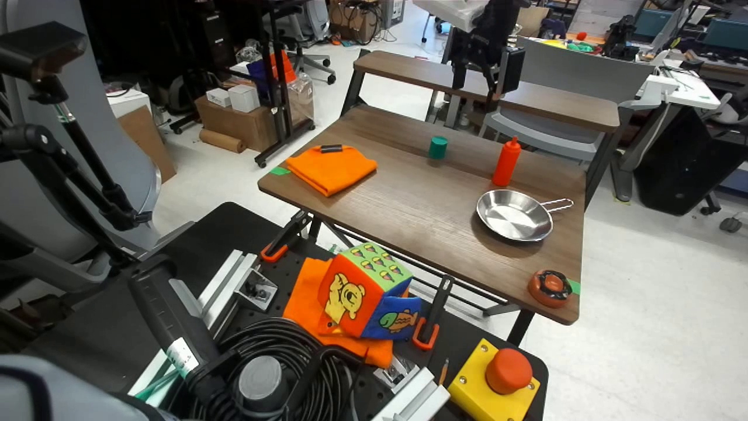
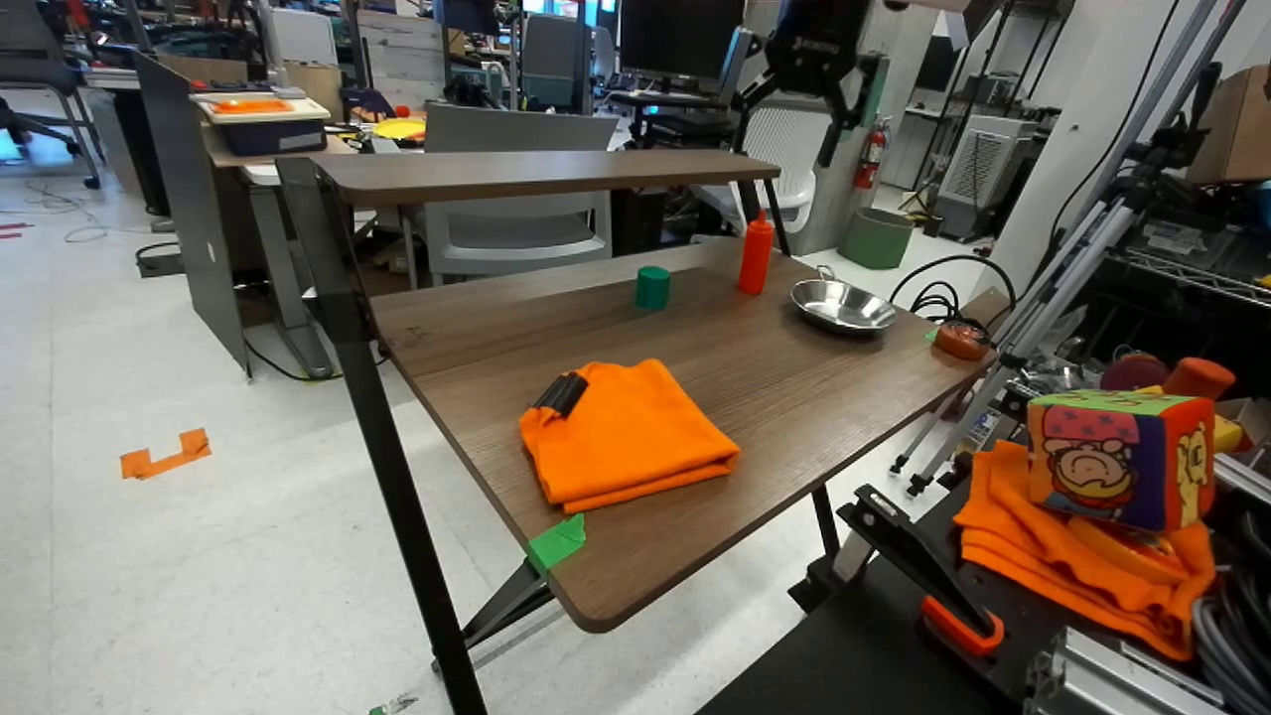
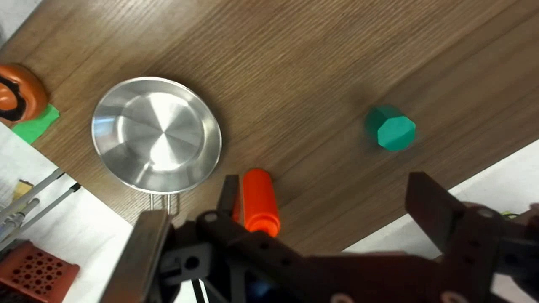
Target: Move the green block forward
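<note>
Hanging higher than the red bottle [image 2: 756, 256], the pincer [image 3: 325, 185] gapes, gripping nothing; probably spread to take the green block [image 3: 396, 132]. Block stands on the bench [image 1: 409, 204] near the bottle, not touching, a gap that likely leaves room for a clean grip.

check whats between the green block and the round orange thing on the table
The wrist view shows the metal pan between the green block and the round thing.
</note>
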Controlling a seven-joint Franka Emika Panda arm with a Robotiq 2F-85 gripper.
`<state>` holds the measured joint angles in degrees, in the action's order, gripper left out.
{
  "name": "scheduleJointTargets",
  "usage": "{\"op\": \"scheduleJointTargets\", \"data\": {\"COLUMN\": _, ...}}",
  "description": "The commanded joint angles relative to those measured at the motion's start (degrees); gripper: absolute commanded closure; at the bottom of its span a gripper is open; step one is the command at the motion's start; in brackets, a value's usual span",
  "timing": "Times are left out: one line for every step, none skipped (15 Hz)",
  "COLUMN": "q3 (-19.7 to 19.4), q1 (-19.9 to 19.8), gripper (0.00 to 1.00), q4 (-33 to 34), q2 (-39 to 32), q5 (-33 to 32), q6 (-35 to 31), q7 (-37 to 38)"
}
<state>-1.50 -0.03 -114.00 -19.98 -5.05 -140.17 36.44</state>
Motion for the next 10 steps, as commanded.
{"op": "scheduleJointTargets", "data": {"q3": -2.00, "q1": 3.46, "gripper": 0.00, "q4": 10.83, "q2": -8.92, "q5": 0.63, "q6": 2.65, "q7": 1.76}}
{"op": "scheduleJointTargets", "data": {"q3": -1.94, "q1": 3.93, "gripper": 0.00, "q4": 13.31, "q2": -10.99, "q5": 1.28, "q6": 3.14, "q7": 1.62}}
{"op": "scheduleJointTargets", "data": {"q3": -1.74, "q1": 4.21, "gripper": 0.00, "q4": 15.45, "q2": -12.78, "q5": 2.03, "q6": 3.54, "q7": 1.11}}
{"op": "scheduleJointTargets", "data": {"q3": -1.39, "q1": 4.44, "gripper": 0.00, "q4": 17.74, "q2": -14.48, "q5": 2.90, "q6": 4.43, "q7": 0.68}}
{"op": "scheduleJointTargets", "data": {"q3": -1.09, "q1": 4.78, "gripper": 0.00, "q4": 20.19, "q2": -16.40, "q5": 3.72, "q6": 5.32, "q7": 0.46}}
{"op": "scheduleJointTargets", "data": {"q3": -1.06, "q1": 5.17, "gripper": 0.00, "q4": 22.25, "q2": -17.94, "q5": 4.28, "q6": 6.29, "q7": 0.51}}
{"op": "scheduleJointTargets", "data": {"q3": -1.02, "q1": 5.62, "gripper": 0.00, "q4": 24.37, "q2": -19.76, "q5": 4.73, "q6": 7.08, "q7": 0.45}}
{"op": "scheduleJointTargets", "data": {"q3": -1.18, "q1": 6.11, "gripper": 0.00, "q4": 26.38, "q2": -21.39, "q5": 4.91, "q6": 8.29, "q7": 0.57}}
{"op": "scheduleJointTargets", "data": {"q3": -1.01, "q1": 6.29, "gripper": 0.00, "q4": 28.13, "q2": -22.86, "q5": 5.42, "q6": 9.31, "q7": 0.35}}
{"op": "scheduleJointTargets", "data": {"q3": -0.91, "q1": 6.52, "gripper": 0.00, "q4": 29.76, "q2": -24.28, "q5": 5.81, "q6": 10.49, "q7": 0.17}}
